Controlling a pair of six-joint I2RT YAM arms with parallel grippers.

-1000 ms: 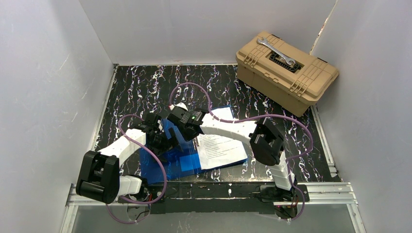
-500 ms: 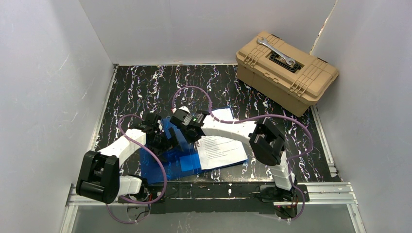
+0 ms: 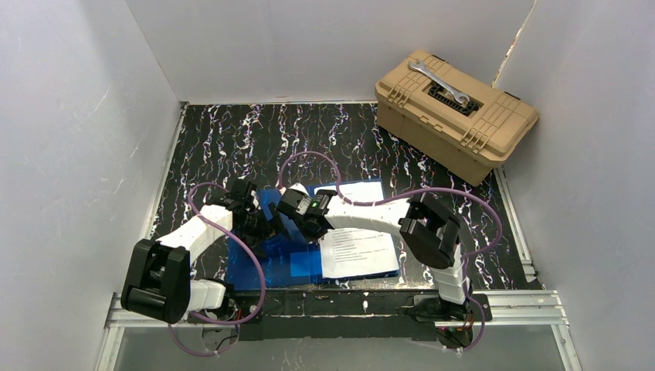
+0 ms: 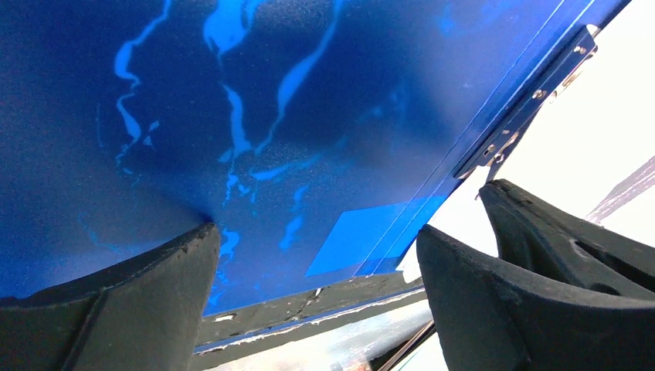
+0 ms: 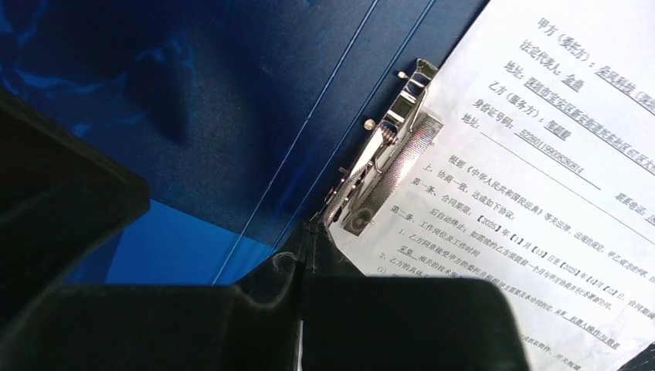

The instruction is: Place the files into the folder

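Observation:
The blue folder (image 3: 263,263) lies open near the front of the table, with its left cover lying flat. The files (image 3: 359,253), white sheets of black text, lie squarely on its right half. My left gripper (image 3: 266,224) is open, and its fingers stand apart over the flat blue cover (image 4: 270,116). My right gripper (image 3: 292,202) is shut at the folder's spine. In the right wrist view its tips (image 5: 309,247) meet at the near end of the metal clip (image 5: 386,147), beside the files (image 5: 541,154). I cannot tell whether they pinch anything.
A tan toolbox (image 3: 456,116) with a wrench (image 3: 440,81) on its lid stands at the back right. White walls close in three sides. Purple cables (image 3: 309,158) loop above the arms. A metal rail (image 3: 510,301) runs along the near edge.
The files have turned from a tilted lie to square on the folder's right half. My right gripper has moved nearer and lower, to the spine. The left arm has hardly moved.

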